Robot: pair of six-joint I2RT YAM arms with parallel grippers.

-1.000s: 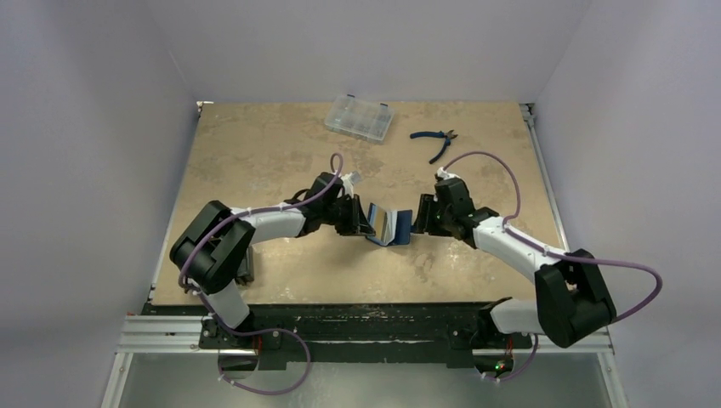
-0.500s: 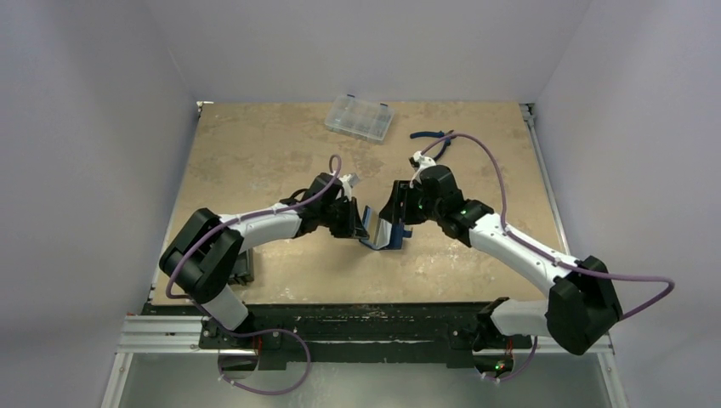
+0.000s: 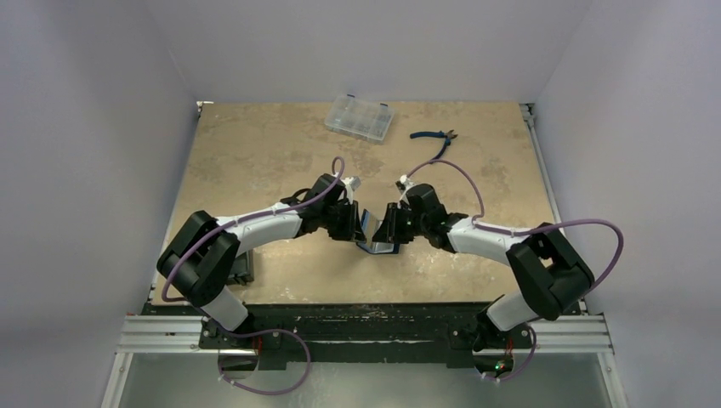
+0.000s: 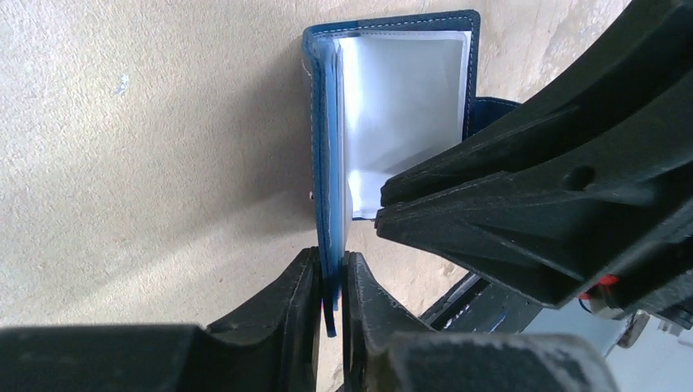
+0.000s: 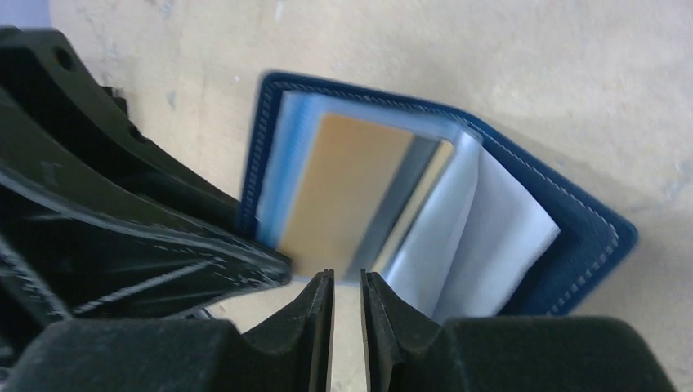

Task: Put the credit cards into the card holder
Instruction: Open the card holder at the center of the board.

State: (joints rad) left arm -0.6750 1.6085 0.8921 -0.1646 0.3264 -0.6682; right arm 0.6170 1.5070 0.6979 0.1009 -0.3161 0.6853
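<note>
The navy card holder lies open with one cover raised at mid-table between my two grippers. My left gripper is shut on the edge of one cover. White clear sleeves show inside. In the right wrist view a card with a dark stripe sits in a sleeve of the card holder. My right gripper is just below that card's lower edge. Its fingers are almost together with a thin slit between them and nothing in it. My right gripper's fingers crowd the left wrist view.
A clear plastic compartment case lies at the back of the table. Blue-handled pliers lie to its right. A dark object sits by the left arm near the table's front left.
My right arm has swung left and in against the card holder, and the holder's two covers now are closer together. My left gripper has kept its hold and barely moved.
</note>
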